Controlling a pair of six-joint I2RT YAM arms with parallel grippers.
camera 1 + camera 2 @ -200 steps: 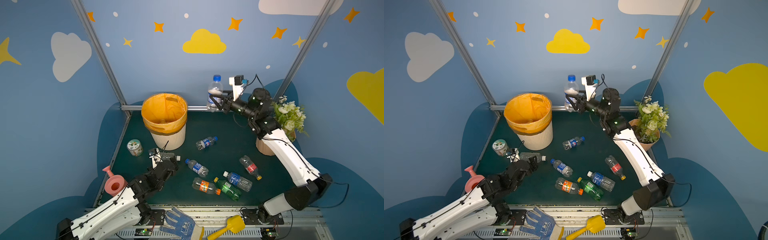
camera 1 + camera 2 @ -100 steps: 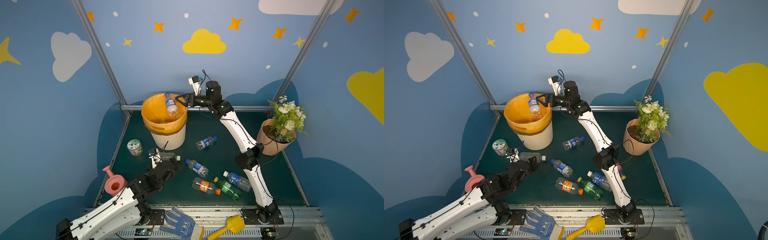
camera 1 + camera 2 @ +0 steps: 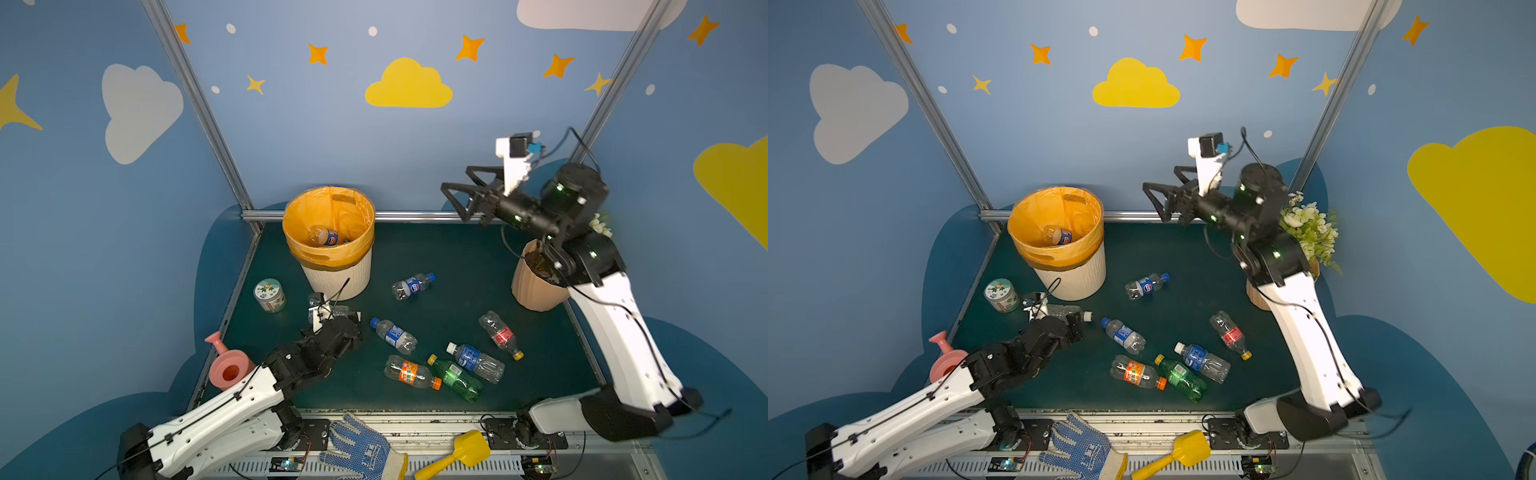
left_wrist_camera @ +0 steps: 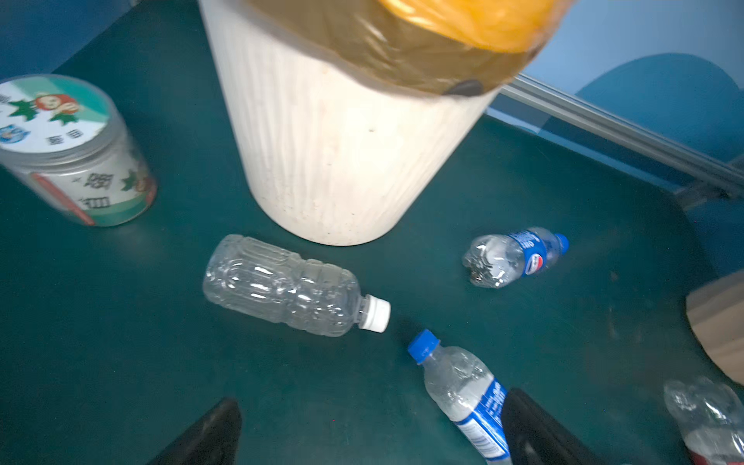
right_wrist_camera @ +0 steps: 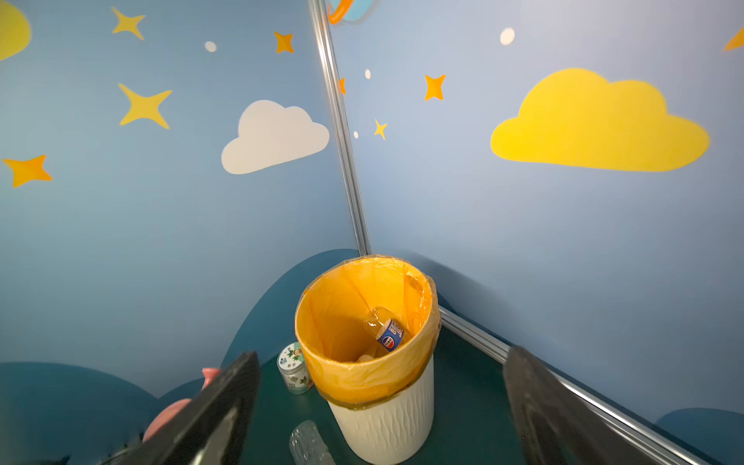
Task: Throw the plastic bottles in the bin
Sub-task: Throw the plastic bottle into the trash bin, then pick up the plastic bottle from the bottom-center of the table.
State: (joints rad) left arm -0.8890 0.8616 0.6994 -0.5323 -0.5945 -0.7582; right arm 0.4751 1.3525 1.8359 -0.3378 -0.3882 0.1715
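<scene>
The bin is a ribbed cream bucket lined with an orange bag, and a blue-labelled bottle lies inside it. My right gripper hangs high to the right of the bin, open and empty; in the right wrist view its jaws frame the bin. My left gripper is open low over the mat. A clear white-capped bottle lies just ahead of it, and a blue-capped bottle lies by one finger. Several more bottles lie on the mat, among them an orange-labelled one, a green one and a red-labelled one.
A short jar with a green-white lid stands left of the bin. A peach flower pot stands at the right under my right arm. A pink watering can sits at the mat's left edge. A blue glove and a yellow toy lie on the front rail.
My right arm swung over the bin, let go of its bottle, which dropped in, then swung back to the right with jaws open. The left arm has moved slightly to the right.
</scene>
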